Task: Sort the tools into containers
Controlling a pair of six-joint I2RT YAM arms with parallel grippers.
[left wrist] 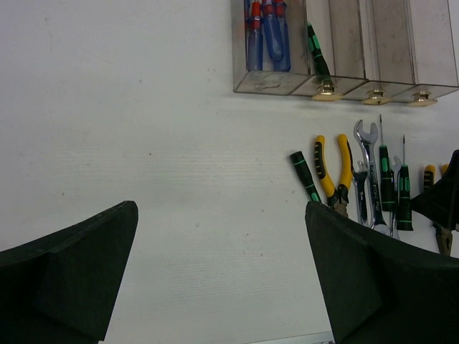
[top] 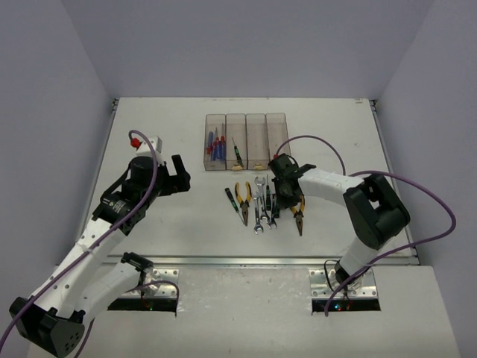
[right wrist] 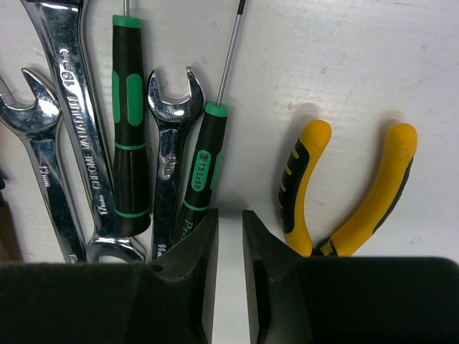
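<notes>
The right gripper (right wrist: 229,236) has its fingers narrowed, nothing visibly clamped; a green-handled screwdriver (right wrist: 201,166) lies just left of them, touching a wrench (right wrist: 171,136); they may slip off or drag that wrench; the left gripper (left wrist: 219,279) stands wide, holding nothing, with the containers (top: 247,140) well beyond it

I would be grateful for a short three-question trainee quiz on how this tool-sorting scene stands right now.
1. True or false: each of the four bins holds a tool.
2. In the top view, which bin holds the blue-handled screwdrivers? A leftmost, B rightmost, C none.
3. Fill in: the left gripper has its jaws ____.
Key: 1 false; 2 A; 3 open.
</notes>
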